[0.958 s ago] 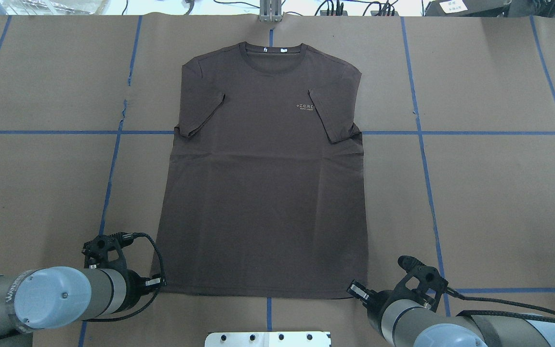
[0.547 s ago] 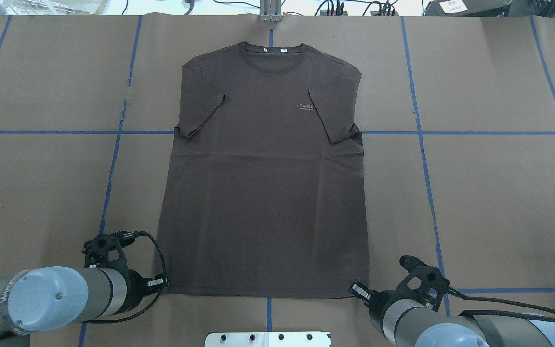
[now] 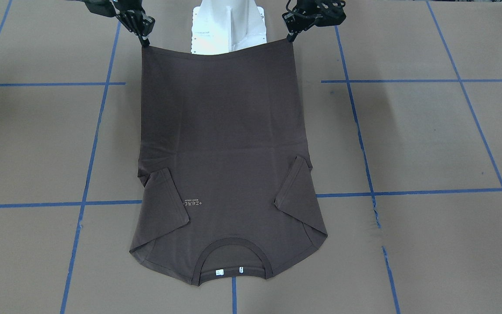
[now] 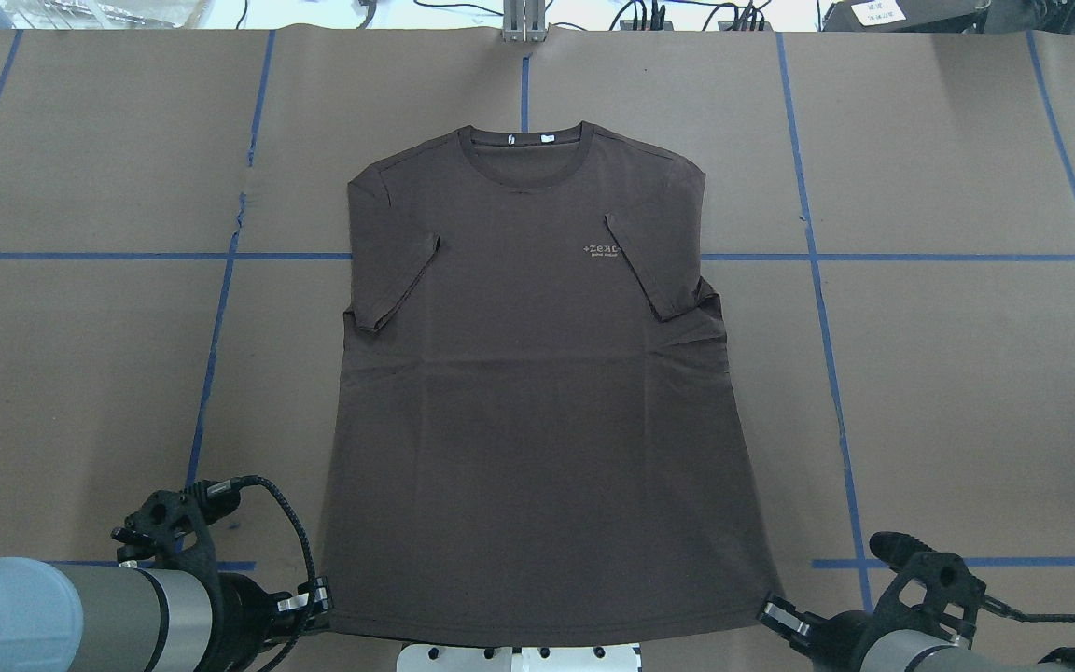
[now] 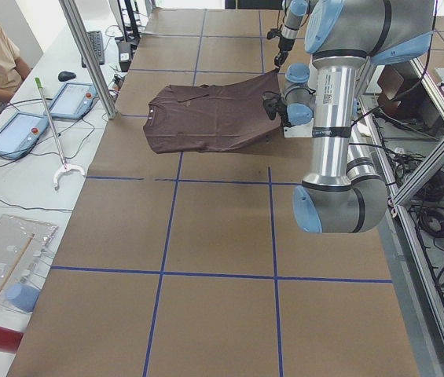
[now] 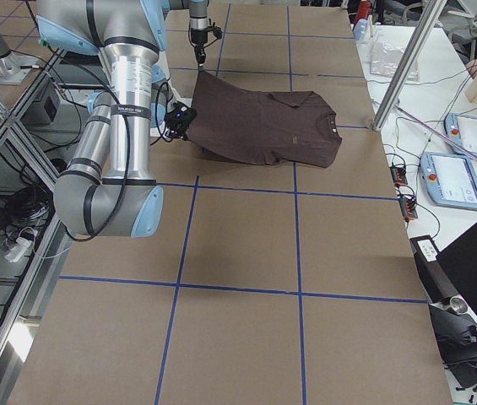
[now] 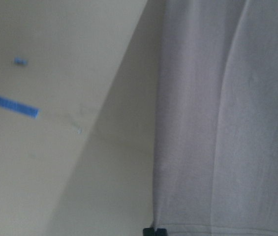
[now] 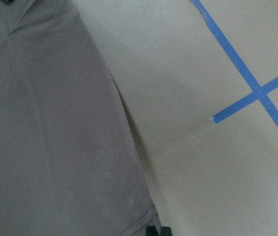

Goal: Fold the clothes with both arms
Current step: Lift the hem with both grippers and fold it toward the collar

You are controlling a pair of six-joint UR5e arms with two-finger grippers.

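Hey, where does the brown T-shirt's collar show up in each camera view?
Front-facing: collar of the T-shirt, bottom centre, nearest the camera.
Overhead: top centre.
Exterior left: the garment's left end.
Exterior right: the garment's right end.
Left wrist: not in view.
Right wrist: not in view.
Shared landmark: white neck tags inside the collar.

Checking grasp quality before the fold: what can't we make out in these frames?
1. Both wrist views: soft focus, and the jaws are cut off by the bottom edge, so bite depth on the T-shirt is unreadable.
2. Overhead: left arm and right arm are cropped by the bottom edge.
3. Chest logo and neck tags: lettering too small in every view.
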